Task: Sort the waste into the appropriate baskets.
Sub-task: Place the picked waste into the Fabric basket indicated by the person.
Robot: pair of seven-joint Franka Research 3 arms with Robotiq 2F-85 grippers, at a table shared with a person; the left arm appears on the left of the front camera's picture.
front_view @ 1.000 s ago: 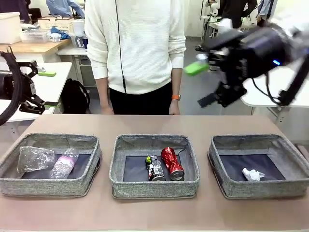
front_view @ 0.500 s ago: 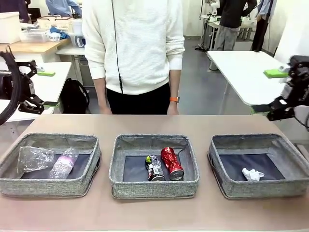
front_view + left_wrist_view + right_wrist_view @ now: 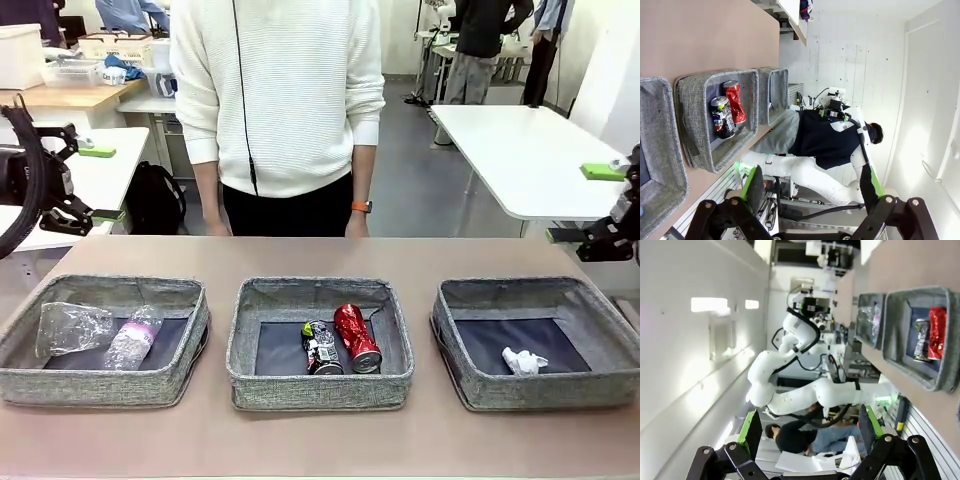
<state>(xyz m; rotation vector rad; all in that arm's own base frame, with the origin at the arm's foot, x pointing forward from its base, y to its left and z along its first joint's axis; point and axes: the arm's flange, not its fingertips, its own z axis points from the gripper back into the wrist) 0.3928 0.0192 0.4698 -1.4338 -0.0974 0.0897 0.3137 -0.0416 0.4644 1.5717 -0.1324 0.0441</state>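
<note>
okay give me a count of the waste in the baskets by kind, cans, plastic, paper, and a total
Cans: 2, the red can and the dark printed can, in the middle basket
Plastic: 2, the clear cup and the clear bottle, in the left basket
Paper: 1, the white wad, in the right basket
Total: 5

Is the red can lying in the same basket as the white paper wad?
No: in the front view the red can lies in the middle basket beside the dark printed can, while the paper wad lies alone in the right basket.
</note>
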